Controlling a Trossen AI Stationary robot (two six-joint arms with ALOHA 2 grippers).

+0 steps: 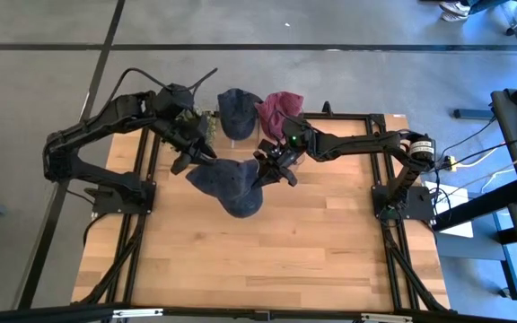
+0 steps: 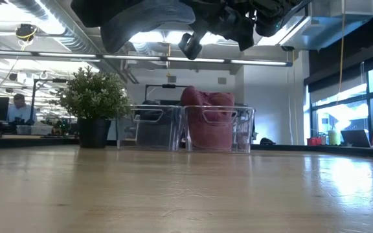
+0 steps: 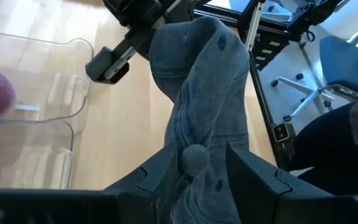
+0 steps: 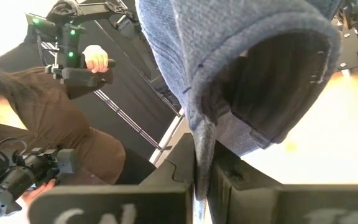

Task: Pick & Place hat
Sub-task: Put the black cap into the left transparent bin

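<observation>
A grey-blue cap (image 1: pixel 232 186) hangs in the air between my two grippers, over the middle of the table; in the low view the cap (image 2: pixel 141 19) is well above the tabletop. My left gripper (image 1: pixel 189 160) is part open around the cap's left end and my right gripper (image 1: pixel 267 170) is shut on its right end. Two clear bins (image 2: pixel 154 127) stand at the table's far edge. One holds a dark blue hat (image 1: pixel 236 112), the other a maroon hat (image 1: pixel 279 109). My left gripper (image 3: pixel 194 163) has the cap's crown between its two parted fingers, right at the round top button (image 3: pixel 194 157). The cloth is bunched there in several layers. The cap stretches away from the fingers toward my other gripper, lifted clear of the table. My right gripper (image 4: pixel 202 163) pinches the rim of the cap's opening (image 4: pixel 202 140) between its two fingers, where the edge narrows to a folded strip. The cap's hollow inside (image 4: pixel 272 81) gapes open beyond the fingers. The cap is lifted clear of the table.
A small potted plant (image 2: pixel 96 103) stands at the far edge, left of the bins. The wooden tabletop (image 1: pixel 267 251) lies bare toward the near edge. Beyond the table a person in brown (image 4: pixel 55 130) holds control handles, and another person sits at a desk (image 2: pixel 19 107).
</observation>
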